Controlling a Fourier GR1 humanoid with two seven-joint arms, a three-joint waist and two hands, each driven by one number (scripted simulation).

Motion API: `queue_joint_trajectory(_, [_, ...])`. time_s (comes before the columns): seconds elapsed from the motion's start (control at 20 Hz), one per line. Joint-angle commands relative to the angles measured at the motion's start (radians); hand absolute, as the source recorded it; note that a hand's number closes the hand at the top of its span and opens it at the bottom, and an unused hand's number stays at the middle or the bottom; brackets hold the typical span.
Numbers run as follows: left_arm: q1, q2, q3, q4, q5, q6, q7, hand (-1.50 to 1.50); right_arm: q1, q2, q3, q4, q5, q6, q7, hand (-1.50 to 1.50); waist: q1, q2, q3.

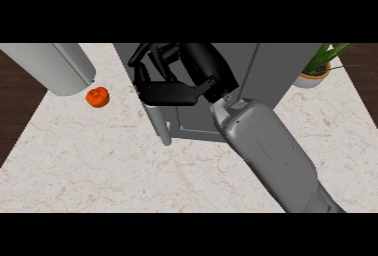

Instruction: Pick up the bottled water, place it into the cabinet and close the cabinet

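A grey cabinet stands at the middle of the counter's far side. Its door carries a long vertical bar handle on the left edge. My right hand is held over the upper part of the door, reaching in from the lower right. Its fingers are curled, at the door's bar handle, and they point toward the cabinet's top left. No bottled water shows anywhere. I cannot tell whether the door is fully closed. My left hand is out of view.
A grey rounded upright object stands in the top left corner. A small orange fruit sits on the marble counter just below it. A potted plant stands at the cabinet's right. Dark floor borders both sides.
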Motion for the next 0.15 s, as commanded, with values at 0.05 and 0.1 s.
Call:
queue_joint_trajectory(0.05, [-0.007, 0.000, -0.005, -0.003, 0.011, -0.008, 0.013, 1.50, -0.029, -0.051, -0.103, 0.207, 0.006, -0.031, -0.002, 1.50, 0.003, 0.064, 0.004])
queue_joint_trajectory(0.1, [-0.013, 0.009, 0.002, 0.001, 0.003, -0.001, 0.022, 1.50, -0.022, -0.038, -0.096, 0.205, 0.006, -0.044, -0.005, 1.50, -0.002, 0.063, 0.004])
